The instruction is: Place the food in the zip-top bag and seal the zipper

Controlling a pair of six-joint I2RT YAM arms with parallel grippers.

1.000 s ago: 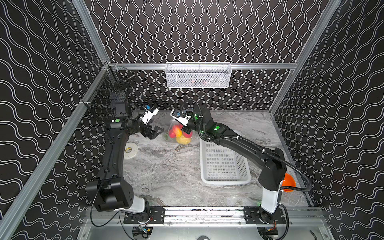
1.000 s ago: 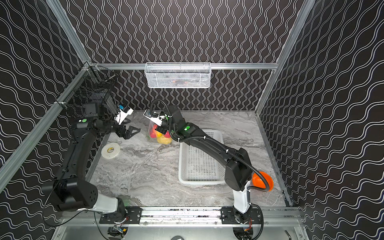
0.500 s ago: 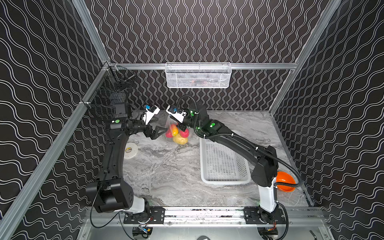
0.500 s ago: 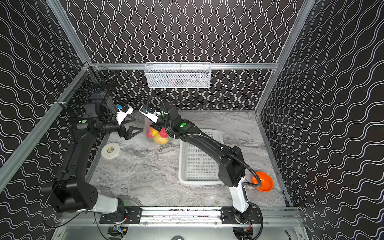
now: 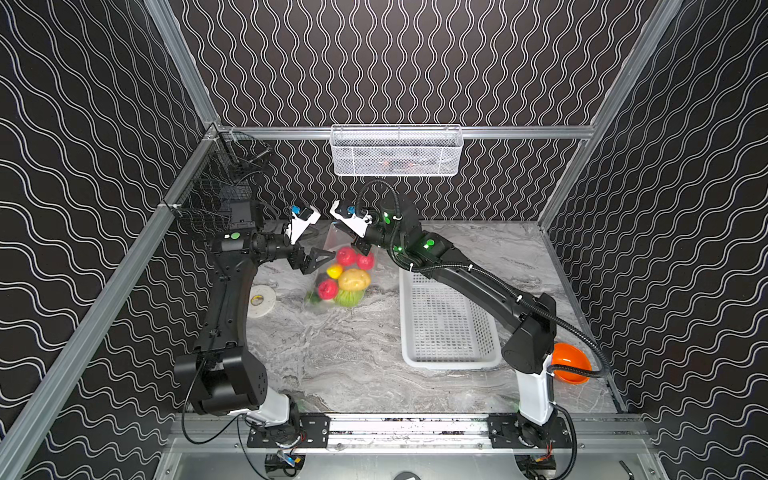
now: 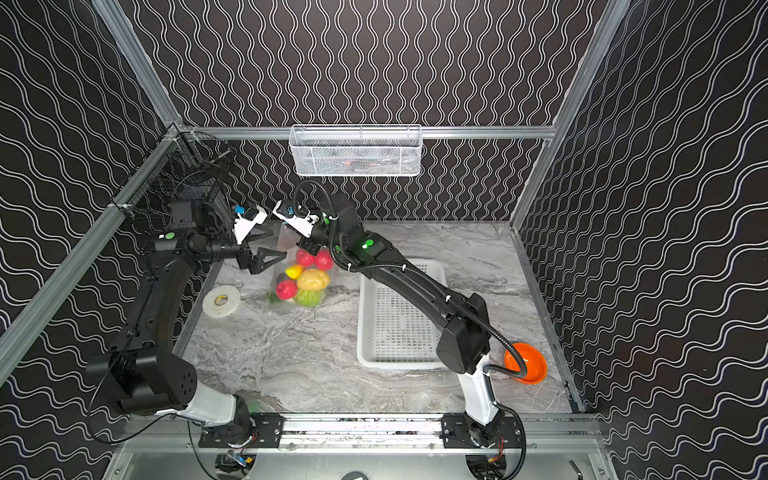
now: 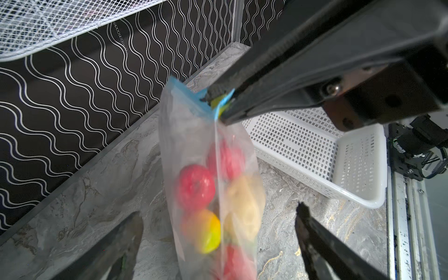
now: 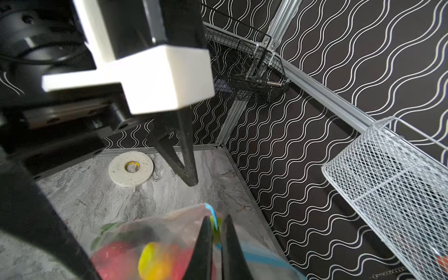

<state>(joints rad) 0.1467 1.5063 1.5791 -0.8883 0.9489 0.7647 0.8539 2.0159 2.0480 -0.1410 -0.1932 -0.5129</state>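
Right gripper [image 5: 360, 246], pinching the zipper [image 7: 188, 99] at its yellow slider [image 7: 217, 104], has hauled the bag [image 5: 332, 243] of food [image 5: 347, 278] left of frame centre, toward the spread left gripper [image 5: 318, 261], which has closed in, likely to brace for sealing.

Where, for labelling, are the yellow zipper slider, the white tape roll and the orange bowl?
yellow slider [image 7: 217, 104]: left wrist view, on its yellow face.
white tape roll [image 5: 267, 306]: in a top view, on its flat white face.
orange bowl [image 6: 534, 365]: in a top view, on its inner wall.

Clear crinkly plastic zip-top bag [image 7: 189, 135], food [image 7: 195, 184] seemingly glossy plastic
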